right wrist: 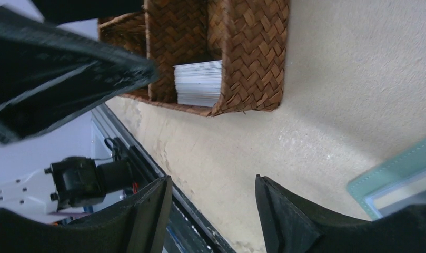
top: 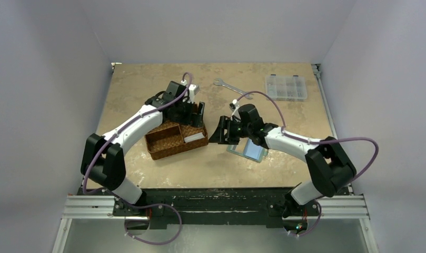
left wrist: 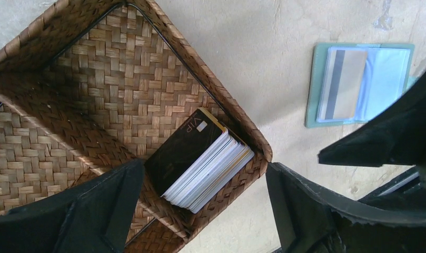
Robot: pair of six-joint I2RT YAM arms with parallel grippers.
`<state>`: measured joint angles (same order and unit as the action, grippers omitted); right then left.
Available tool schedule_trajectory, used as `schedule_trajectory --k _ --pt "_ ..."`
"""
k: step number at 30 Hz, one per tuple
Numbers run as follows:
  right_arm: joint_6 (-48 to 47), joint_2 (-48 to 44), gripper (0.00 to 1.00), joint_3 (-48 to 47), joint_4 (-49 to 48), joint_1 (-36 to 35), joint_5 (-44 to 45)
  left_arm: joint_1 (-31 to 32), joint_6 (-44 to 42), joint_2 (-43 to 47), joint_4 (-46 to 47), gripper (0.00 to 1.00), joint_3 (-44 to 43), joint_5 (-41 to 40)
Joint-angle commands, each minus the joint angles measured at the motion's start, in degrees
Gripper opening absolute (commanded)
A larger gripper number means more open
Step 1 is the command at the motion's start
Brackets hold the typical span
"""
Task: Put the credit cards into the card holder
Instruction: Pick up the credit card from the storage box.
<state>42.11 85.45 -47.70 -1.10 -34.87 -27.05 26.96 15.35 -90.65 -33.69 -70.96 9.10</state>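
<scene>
A stack of credit cards (left wrist: pixel 200 163) with a black card on top stands on edge in the end compartment of a brown woven basket (left wrist: pixel 210 79). The stack also shows in the top view (top: pixel 196 137) and the right wrist view (right wrist: pixel 199 83). My left gripper (left wrist: pixel 204 167) is open and empty, hovering above the stack. The grey-green card holder (left wrist: pixel 360 84) lies open on the table with one card (left wrist: pixel 345 84) in its left pocket. My right gripper (right wrist: pixel 211 182) is open and empty, between the basket and the card holder (top: pixel 250 150), above bare table.
The basket (top: pixel 163 154) has two more compartments with nothing in them. A wrench (top: pixel 229 87) and a clear plastic compartment box (top: pixel 286 87) lie at the back of the table. The two grippers are close together beside the basket's right end.
</scene>
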Motion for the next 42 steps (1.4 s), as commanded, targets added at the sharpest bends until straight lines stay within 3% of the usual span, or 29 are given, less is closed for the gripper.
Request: schedule_trajectory --k 1,11,18,23,27,33,36,42 --pt "8.39 2.43 0.66 -1.09 -6.96 -1.18 4.02 -0.63 0.2 2.79 3.08 0.93 0.94 1.14" --pt "6.8 4.2 0.67 0.33 -8.35 -1.11 1.39 -2.7 -0.26 -2.3 10.71 0.95 3.73 11.76" --pt "4.71 3.69 0.69 1.39 -6.14 -0.1 0.57 -2.87 0.87 -2.29 12.66 0.95 5.22 12.64" --pt "0.43 -0.17 0.76 1.14 0.23 5.78 1.41 -2.88 0.53 0.18 9.83 0.95 5.13 9.97" --pt "-6.93 -3.24 0.83 -3.45 10.7 12.27 2.25 -2.88 -0.07 0.56 6.34 0.95 5.41 9.86" --pt "-18.11 -10.09 0.84 -4.27 10.26 13.0 7.23 -2.75 -4.31 -0.04 2.06 0.9 5.49 10.98" --pt "-16.71 -16.64 0.84 0.55 4.66 13.06 7.54 -2.55 -6.51 0.54 1.01 0.88 7.13 7.59" --pt "-21.46 -17.97 0.83 -8.56 17.17 13.04 8.73 -0.59 -9.92 -0.19 -3.36 0.94 -0.5 7.42"
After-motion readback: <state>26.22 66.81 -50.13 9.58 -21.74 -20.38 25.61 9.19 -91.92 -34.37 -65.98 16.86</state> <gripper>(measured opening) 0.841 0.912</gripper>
